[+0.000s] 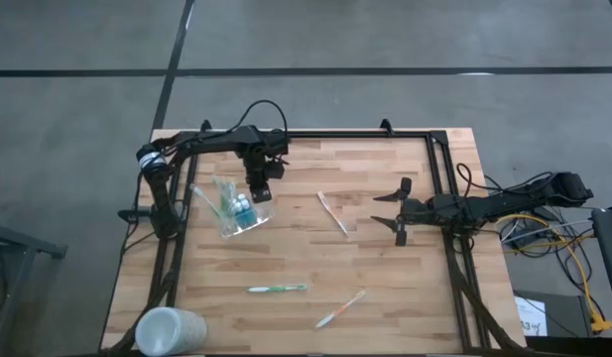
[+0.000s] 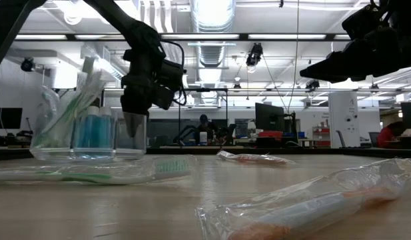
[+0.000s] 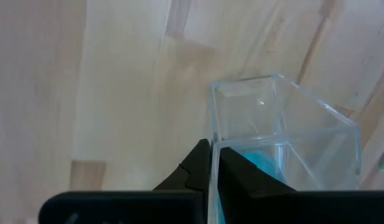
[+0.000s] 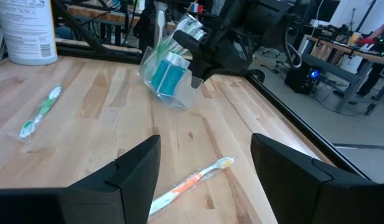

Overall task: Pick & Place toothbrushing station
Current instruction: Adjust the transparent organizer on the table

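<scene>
My left jaws [image 3: 210, 163] clamp the holder's [image 3: 285, 118] wall; I should lift straight, keeping it level; right jaws [image 1: 401, 211] gape.

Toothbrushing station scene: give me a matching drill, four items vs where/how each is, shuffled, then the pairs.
Items:
1. left gripper
2. right gripper
3. green toothbrush
4. frosted white cup

States:
A. lies loose on the table, near the front edge
B. upright at the table's front-left corner
C. shut on the wall of the clear holder
D. open, empty, over the right side of the table

Pairs: 1-C, 2-D, 3-A, 4-B
</scene>
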{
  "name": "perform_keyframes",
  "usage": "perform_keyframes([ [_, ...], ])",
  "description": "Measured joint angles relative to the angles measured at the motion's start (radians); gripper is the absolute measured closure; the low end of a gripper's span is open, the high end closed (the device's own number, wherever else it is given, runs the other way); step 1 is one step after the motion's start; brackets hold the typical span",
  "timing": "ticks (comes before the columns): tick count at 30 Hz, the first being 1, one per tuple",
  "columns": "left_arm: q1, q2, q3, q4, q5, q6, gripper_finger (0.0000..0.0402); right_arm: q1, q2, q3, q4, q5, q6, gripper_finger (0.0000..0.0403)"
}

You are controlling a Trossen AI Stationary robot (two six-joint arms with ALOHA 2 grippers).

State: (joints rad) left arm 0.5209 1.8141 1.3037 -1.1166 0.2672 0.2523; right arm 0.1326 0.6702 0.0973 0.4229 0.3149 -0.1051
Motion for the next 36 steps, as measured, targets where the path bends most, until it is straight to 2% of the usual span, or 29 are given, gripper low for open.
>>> perform_keyframes([
  [7, -0.015, -0.002, 0.0, 0.021, -0.018, 0.009, 0.0378, 0.0, 0.0, 0.0, 0.0, 0.0, 0.0, 0.0158],
  [19, -0.033, -0.021, 0.0, 0.027, -0.031, -0.177, 0.0378, 0.0, 0.0, 0.0, 0.0, 0.0, 0.0, 0.0158],
  [36, -0.08, -0.024, 0.0, 0.02, -0.03, -0.207, 0.0353, 0.0, 0.0, 0.0, 0.0, 0.0, 0.0, 0.0158],
])
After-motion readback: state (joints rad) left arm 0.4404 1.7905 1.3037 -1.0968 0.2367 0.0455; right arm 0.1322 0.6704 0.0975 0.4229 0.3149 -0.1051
